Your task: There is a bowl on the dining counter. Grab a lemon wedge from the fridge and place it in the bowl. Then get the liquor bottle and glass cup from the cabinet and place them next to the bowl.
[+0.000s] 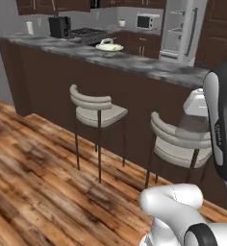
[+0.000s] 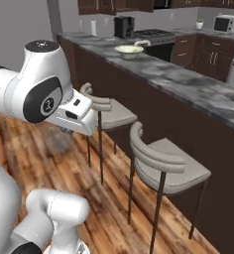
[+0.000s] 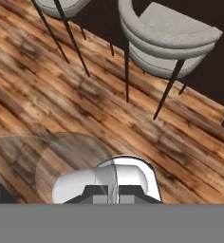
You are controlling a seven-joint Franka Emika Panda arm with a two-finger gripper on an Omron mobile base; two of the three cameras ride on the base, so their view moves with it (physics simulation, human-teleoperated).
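The bowl sits on the dining counter, far ahead, with a pale yellow-green piece in it. My gripper hangs over the wood floor in front of the stools, shut on the thin wall of the glass cup. The cup shows as a faint translucent shape under the hand. The fridge stands behind the counter at the back right. Dark wall cabinets run along the back. The liquor bottle is out of view.
Two pale round-backed stools stand against the counter's dark front, between me and it. A black appliance, a stove and a microwave are on the far counter. Open wood floor lies to the left.
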